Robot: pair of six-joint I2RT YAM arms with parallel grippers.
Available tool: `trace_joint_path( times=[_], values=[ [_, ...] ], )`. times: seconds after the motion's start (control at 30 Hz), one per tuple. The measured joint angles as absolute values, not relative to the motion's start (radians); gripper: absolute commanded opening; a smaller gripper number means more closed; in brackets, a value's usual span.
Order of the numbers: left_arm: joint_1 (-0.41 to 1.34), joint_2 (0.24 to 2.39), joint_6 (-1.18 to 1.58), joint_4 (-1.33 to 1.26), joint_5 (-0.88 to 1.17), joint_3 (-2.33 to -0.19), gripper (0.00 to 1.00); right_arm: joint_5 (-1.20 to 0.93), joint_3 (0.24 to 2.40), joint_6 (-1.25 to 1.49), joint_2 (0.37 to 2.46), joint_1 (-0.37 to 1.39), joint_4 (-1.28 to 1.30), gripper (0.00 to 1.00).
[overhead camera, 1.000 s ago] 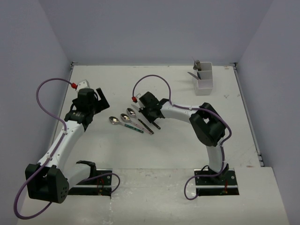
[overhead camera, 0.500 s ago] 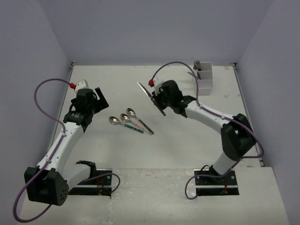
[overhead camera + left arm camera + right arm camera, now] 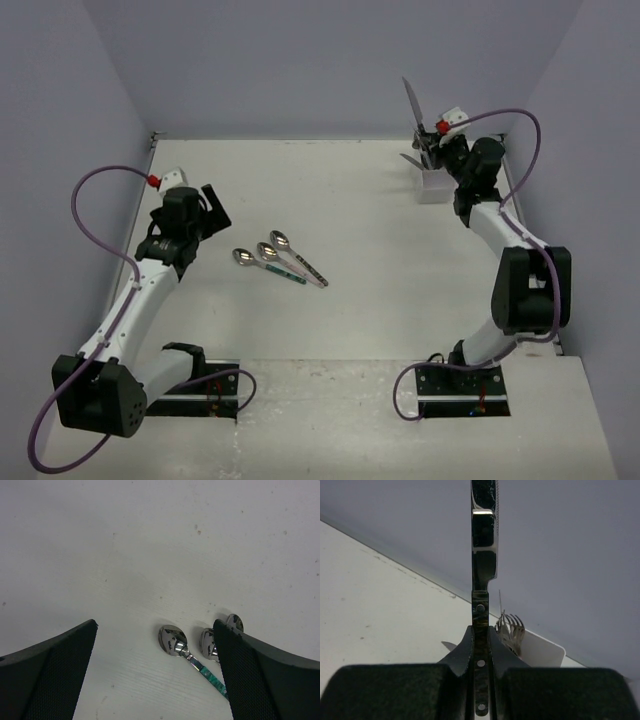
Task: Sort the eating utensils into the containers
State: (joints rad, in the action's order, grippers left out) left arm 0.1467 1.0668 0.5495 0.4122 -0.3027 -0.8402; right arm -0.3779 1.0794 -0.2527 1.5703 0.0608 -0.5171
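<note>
My right gripper (image 3: 437, 140) is shut on a knife (image 3: 412, 102) with a dark patterned handle, blade pointing up, held just above the white cutlery holder (image 3: 437, 180) at the back right. In the right wrist view the knife (image 3: 483, 540) stands upright between my fingers (image 3: 461, 650), with forks (image 3: 511, 627) standing in the holder (image 3: 542, 652) behind. Three spoons (image 3: 272, 255) lie side by side mid-table. My left gripper (image 3: 212, 212) is open, hovering left of them; the teal-handled spoon (image 3: 175, 641) lies between its fingers in the left wrist view.
Purple-grey walls close the table on the left, back and right. Purple cables loop over both arms. The arm bases sit at the near edge on a raised white board (image 3: 330, 420).
My right arm has lifted the knife from beside the spoons and swung it right and back, from mid-table to above the cutlery holder. The left arm has barely moved.
</note>
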Motion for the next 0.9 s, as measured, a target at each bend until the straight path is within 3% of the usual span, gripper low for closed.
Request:
trace_joint_path(
  times=[0.2,0.4,0.63,0.9],
  values=[
    [0.147,1.125,0.545,0.394,-0.278,-0.883,1.00,-0.655,1.200,-0.263,1.807,-0.122,-0.631,0.00],
    [0.147,1.223,0.540,0.379,-0.236,-0.936,1.00,-0.841,1.315,-0.282,1.926,-0.170,-0.674,0.04],
    [0.147,1.269,0.541,0.375,-0.204,-0.951,1.00,-0.965,1.464,-0.312,2.033,-0.183,-0.632,0.07],
    [0.147,1.271,0.542,0.374,-0.194,-0.974,1.00,-1.011,1.478,-0.348,2.077,-0.212,-0.578,0.11]
  ],
)
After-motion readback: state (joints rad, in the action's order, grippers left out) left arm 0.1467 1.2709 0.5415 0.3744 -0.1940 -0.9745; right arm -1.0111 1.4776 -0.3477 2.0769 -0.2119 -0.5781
